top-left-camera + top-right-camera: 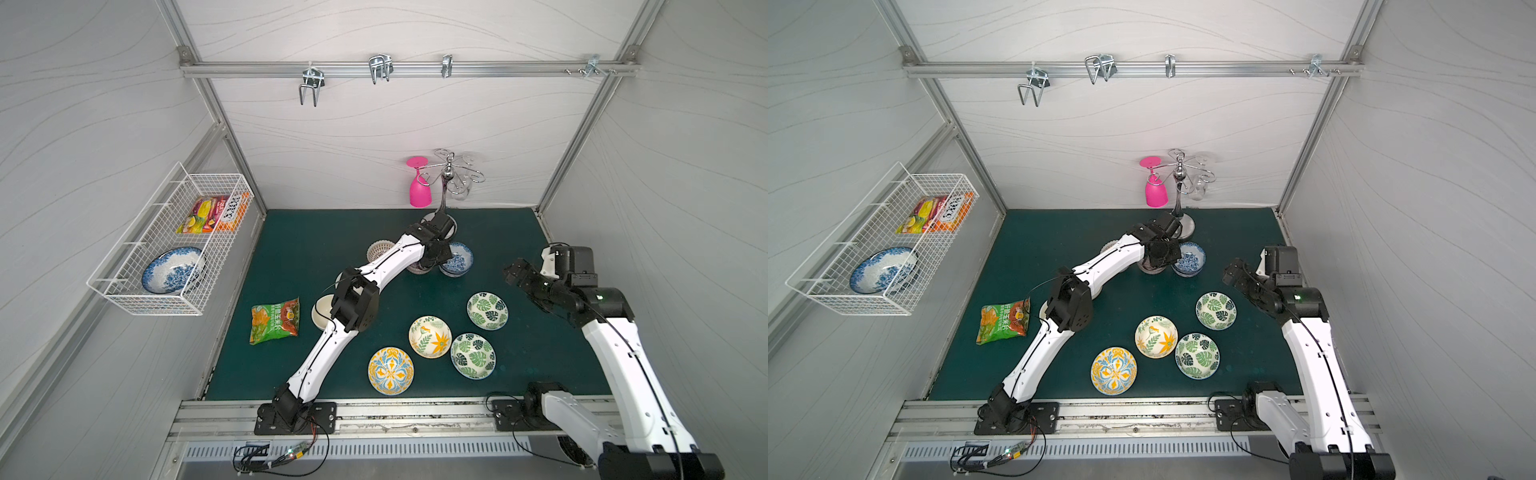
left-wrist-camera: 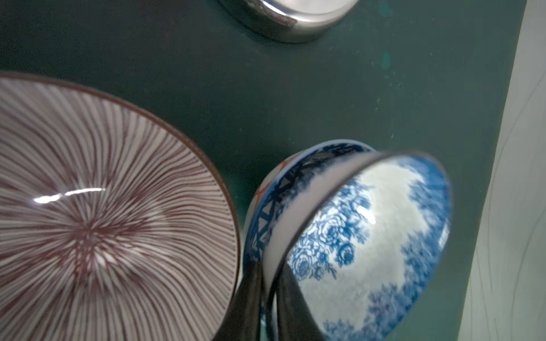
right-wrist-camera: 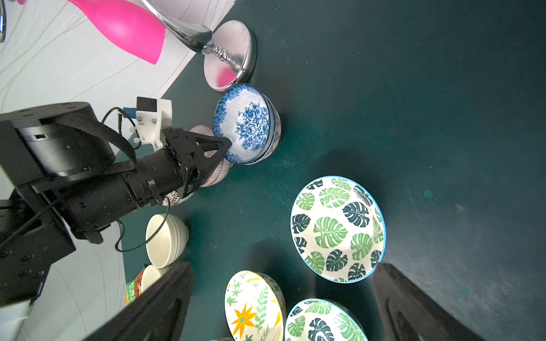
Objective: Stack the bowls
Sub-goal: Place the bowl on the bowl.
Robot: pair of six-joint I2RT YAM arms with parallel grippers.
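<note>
The left gripper [image 2: 269, 267] has its two dark fingers set narrowly astride the rim of the blue rose bowl [image 2: 369, 236], one inside the wall and one outside. I cannot tell whether they press on it. This round, glossy ceramic bowl, white with blue roses, sits mouth up but tipped inside a lattice-band bowl [image 2: 274, 189], which has blue crosswork and red marks on its outside. Their rims are not level. Just beside the gripper, on its other flank, is the striped bowl [image 2: 103, 206], with fine purple lines fanning from the centre to a dark rim. Beyond the fingertips lies a polished metal base [image 2: 295, 17] on the dark green desk [image 2: 325, 88].

The right gripper [image 1: 512, 271] hangs wide and holds nothing, well apart from that stack. Nearest it is a leaf bowl [image 1: 487, 310], mouth up, white with green and dark leaves. A green snack bag [image 1: 275, 320] bears Chinese writing too small to read.
</note>
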